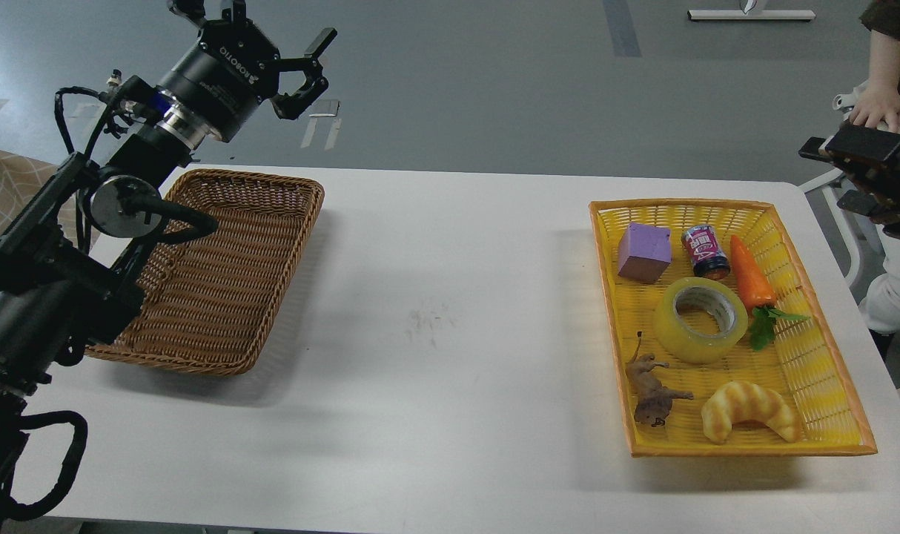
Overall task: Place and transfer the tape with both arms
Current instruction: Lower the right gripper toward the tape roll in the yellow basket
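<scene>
The tape [676, 334], a wide translucent yellow roll with a grey-white core, lies flat in the yellow basket [828, 386] on the right of the table. My left gripper [279, 52] is open and empty, raised high above the far edge of the brown wicker basket [220, 297] on the left. My right gripper [829, 176] shows only partly at the right edge, beyond the yellow basket's far right corner, with its fingers apart and nothing in them. It is well above and to the right of the tape.
The yellow basket also holds a purple block [644, 252], a small can [705, 251], a toy carrot [750, 282], a toy animal [652, 393] and a croissant toy [750, 411]. A person [880, 104] stands at the right edge.
</scene>
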Controlling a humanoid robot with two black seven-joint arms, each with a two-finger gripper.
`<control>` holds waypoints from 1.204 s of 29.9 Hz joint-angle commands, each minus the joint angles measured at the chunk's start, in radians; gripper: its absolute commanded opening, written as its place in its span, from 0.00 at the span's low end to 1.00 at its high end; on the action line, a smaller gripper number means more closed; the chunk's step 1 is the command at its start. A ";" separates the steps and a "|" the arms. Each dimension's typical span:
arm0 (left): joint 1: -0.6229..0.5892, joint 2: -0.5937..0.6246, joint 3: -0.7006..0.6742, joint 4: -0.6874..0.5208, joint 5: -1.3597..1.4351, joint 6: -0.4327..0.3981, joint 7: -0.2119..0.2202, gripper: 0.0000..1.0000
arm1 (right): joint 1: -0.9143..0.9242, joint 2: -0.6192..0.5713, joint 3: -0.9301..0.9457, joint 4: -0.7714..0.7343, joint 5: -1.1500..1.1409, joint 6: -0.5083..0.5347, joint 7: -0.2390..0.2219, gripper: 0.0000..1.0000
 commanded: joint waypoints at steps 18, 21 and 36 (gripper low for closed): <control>0.014 -0.006 -0.001 0.001 0.000 0.000 0.000 0.98 | 0.041 0.131 -0.212 -0.006 -0.552 0.000 0.006 0.98; 0.014 -0.003 -0.001 0.001 0.000 0.000 0.000 0.98 | 0.054 0.164 -0.236 -0.015 -0.649 0.000 0.004 0.98; 0.015 -0.006 -0.001 0.001 -0.002 0.000 -0.001 0.98 | 0.026 0.264 -0.296 -0.066 -0.862 0.000 0.003 0.95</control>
